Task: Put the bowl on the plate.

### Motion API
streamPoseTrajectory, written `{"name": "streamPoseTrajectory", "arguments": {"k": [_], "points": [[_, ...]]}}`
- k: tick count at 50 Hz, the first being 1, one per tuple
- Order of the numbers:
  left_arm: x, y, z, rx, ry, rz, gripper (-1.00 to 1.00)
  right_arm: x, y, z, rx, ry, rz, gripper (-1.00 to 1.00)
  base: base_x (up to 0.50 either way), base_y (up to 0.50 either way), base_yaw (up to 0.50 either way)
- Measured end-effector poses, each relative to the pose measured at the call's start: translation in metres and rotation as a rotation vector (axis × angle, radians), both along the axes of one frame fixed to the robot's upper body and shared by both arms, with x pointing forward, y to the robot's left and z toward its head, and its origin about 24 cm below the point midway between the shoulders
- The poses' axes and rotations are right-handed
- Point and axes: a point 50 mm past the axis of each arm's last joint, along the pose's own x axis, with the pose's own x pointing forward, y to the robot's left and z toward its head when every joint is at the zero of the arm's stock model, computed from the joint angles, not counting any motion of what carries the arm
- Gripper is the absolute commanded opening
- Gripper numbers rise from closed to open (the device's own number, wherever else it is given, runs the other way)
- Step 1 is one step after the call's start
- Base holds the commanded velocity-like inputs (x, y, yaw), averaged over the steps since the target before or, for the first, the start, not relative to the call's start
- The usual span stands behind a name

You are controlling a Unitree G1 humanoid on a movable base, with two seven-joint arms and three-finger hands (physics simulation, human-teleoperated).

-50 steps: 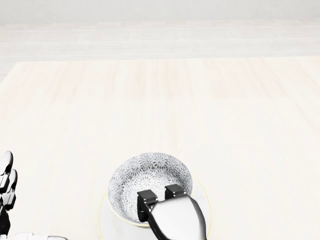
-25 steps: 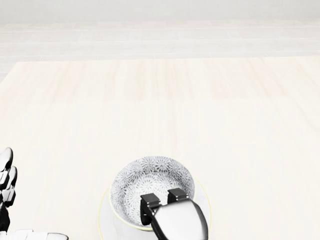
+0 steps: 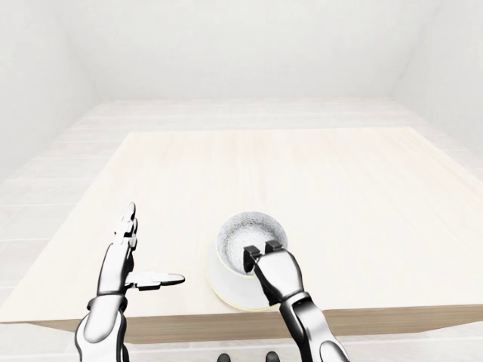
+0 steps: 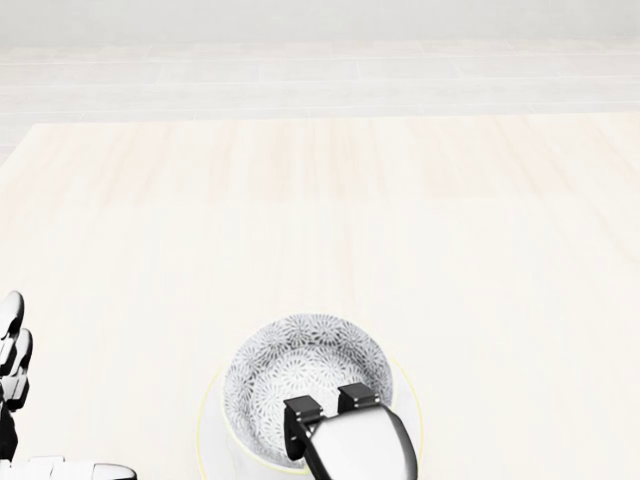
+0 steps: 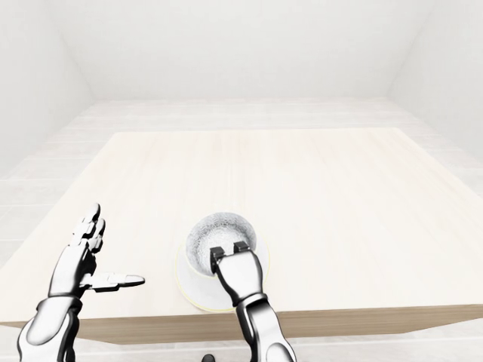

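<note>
Looking over a pale wooden table (image 3: 317, 181) in a white room, I see my right hand (image 4: 335, 415) gripping the near rim of the patterned bowl (image 4: 300, 375), which sits on the plate (image 3: 226, 290). My left hand (image 3: 124, 253) is spread open, touching nothing. The bowl holds nothing.

A bare simulated test room, not a lived-in home or kitchen. Plain white walls (image 3: 226, 45) meet a pale plank floor (image 3: 45, 181), and one broad light-wood worktop (image 3: 302, 181) stretches out beyond the right hand (image 3: 266, 253). The flat, shadowless rendering suggests a lab-style setup, and the room's far corners are pale but still readable.
</note>
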Motion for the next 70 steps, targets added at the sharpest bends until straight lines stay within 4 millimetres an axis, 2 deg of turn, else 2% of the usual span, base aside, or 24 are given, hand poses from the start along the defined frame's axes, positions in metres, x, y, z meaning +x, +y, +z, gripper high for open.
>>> {"name": "streamPoseTrajectory", "arguments": {"k": [6,22,38,51,53,56,66,70], "points": [[-0.0003,0.0004,0.0,0.0,0.0,0.0,1.0,-0.0006,-0.0008,-0.0019,0.018,0.012,-0.004,-0.81,0.0,0.0,0.0],[-0.0005,0.001,-0.0007,-0.001,-0.001,0.001,1.0,-0.0019,-0.0016,-0.0017,0.017,0.011,-0.004,-0.78,0.0,0.0,0.0],[0.0005,0.0003,-0.0013,-0.002,-0.001,0.001,1.0,-0.004,-0.0028,0.0022,0.021,0.006,0.0,-0.54,0.0,0.0,0.0],[0.0012,0.0002,-0.0007,-0.003,-0.003,0.0,1.0,-0.005,-0.0034,0.0041,0.025,0.004,0.002,-0.44,0.0,0.0,0.0],[0.0014,0.0001,-0.0007,-0.003,-0.003,-0.001,1.0,-0.0052,-0.0035,0.0042,0.026,0.004,0.002,-0.34,0.0,0.0,0.0],[0.0016,-0.0001,-0.0008,-0.003,-0.003,-0.001,1.0,-0.0053,-0.0037,0.0052,0.028,0.001,0.002,-0.35,0.0,0.0,0.0],[0.0016,-0.0003,-0.0017,-0.001,-0.002,-0.001,1.0,-0.0073,-0.0025,0.0057,0.027,0.001,0.01,-0.18,0.0,0.0,0.0],[0.0014,-0.0002,-0.0021,-0.001,-0.001,0.0,1.0,-0.0084,-0.0016,0.0048,0.026,0.006,0.015,-0.03,0.0,0.0,0.0]]}}
